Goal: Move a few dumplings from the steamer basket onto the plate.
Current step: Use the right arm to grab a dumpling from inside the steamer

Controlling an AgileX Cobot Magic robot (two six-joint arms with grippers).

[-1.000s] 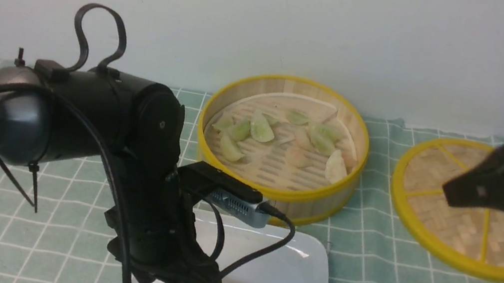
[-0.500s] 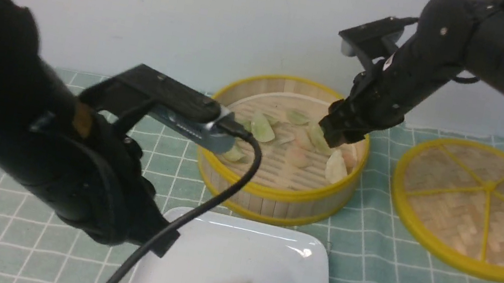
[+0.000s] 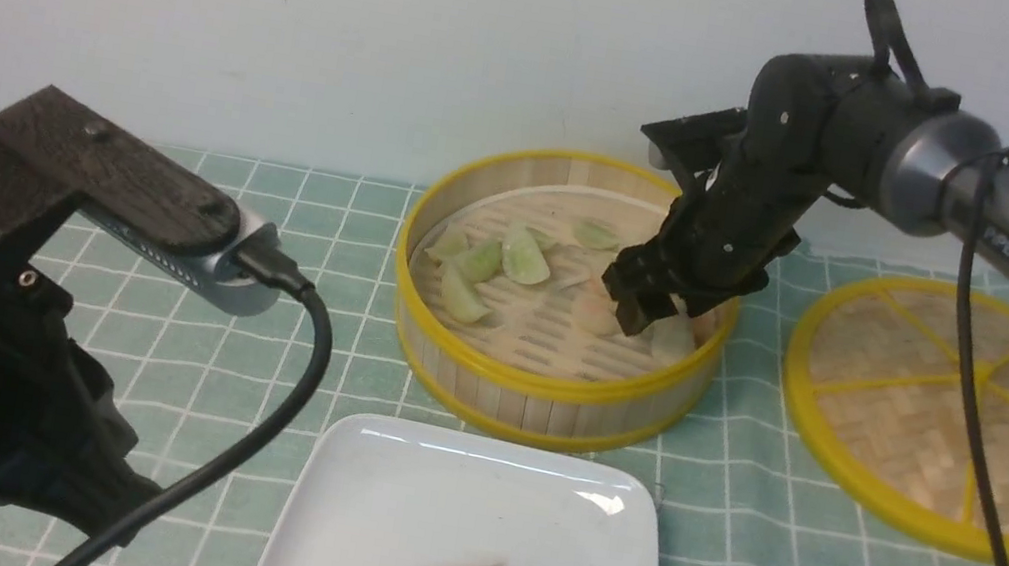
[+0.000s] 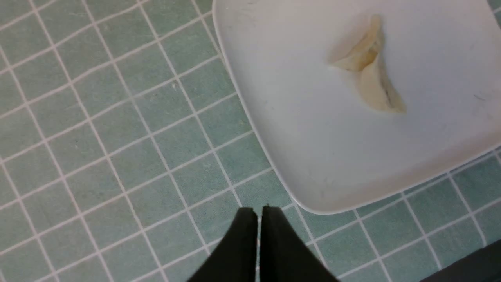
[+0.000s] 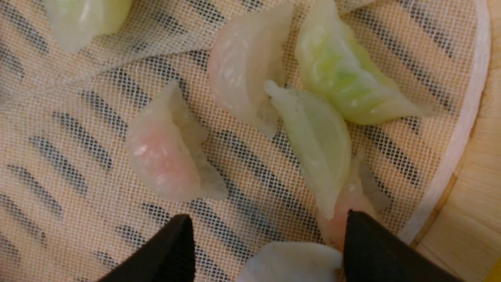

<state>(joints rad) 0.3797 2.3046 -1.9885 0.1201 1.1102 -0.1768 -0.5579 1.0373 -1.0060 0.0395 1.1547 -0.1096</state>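
Right gripper (image 3: 646,314) now down in the steamer basket (image 3: 549,386) at its 4 o'clock, jaws wide and empty over a white dumpling (image 5: 289,258); crowded pink neighbour (image 5: 346,213) may get pinched too.

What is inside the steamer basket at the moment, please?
Inside the steamer basket, on a mesh liner, lie pale green dumplings, pinkish ones and a cream-white dumpling. The open right end effector hangs over them and hides part of the floor in the front view.
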